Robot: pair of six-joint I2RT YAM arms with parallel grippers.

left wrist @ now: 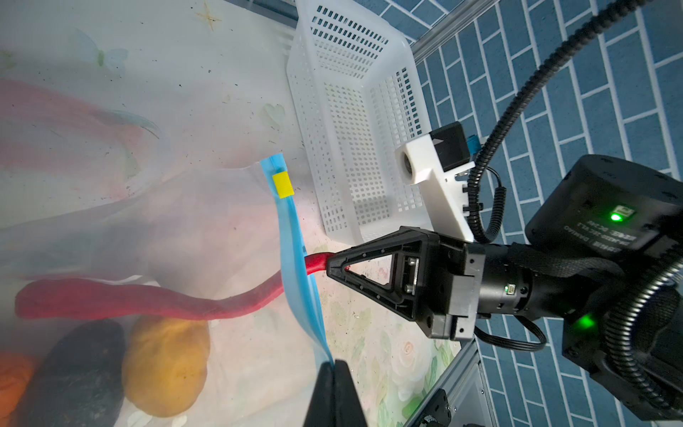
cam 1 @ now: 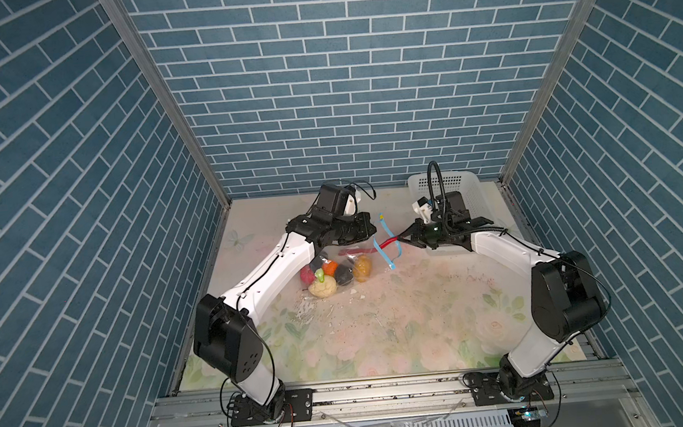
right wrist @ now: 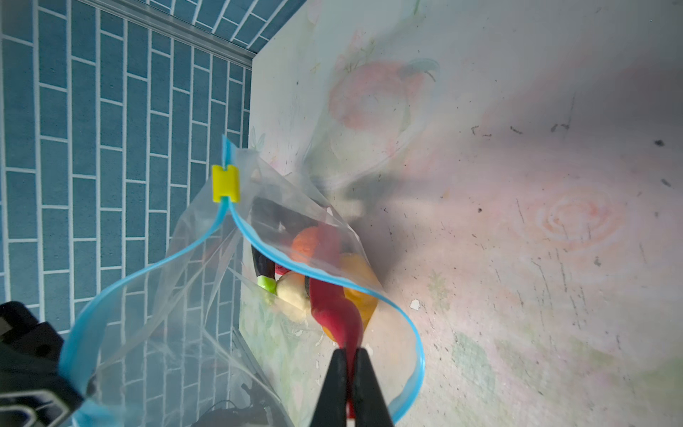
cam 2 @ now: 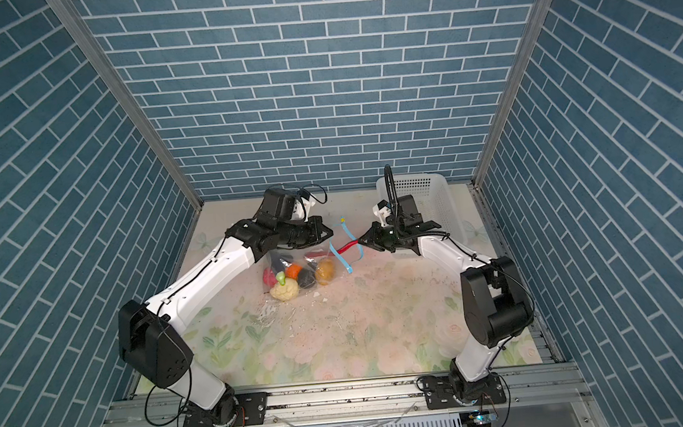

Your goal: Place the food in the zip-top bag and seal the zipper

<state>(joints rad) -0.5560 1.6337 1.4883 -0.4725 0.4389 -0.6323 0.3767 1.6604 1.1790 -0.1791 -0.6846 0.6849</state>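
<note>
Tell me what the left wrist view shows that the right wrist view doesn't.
Only left wrist: the white basket and the right tool seen from outside. Only right wrist: the zip-top bag gaping open, the cream lump inside. Both: the red chili pinched in that tool, the yellow slider, the blue zipper, the yellow-brown lump.

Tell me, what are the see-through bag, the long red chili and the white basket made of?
The zip-top bag looks like thin, glossy clear plastic film: it wrinkles and shows the food through. The red chili seems soft and matte, maybe foam or rubber, since it bends in a curve. The white basket looks like stiff, smooth moulded plastic with rows of small holes.
</note>
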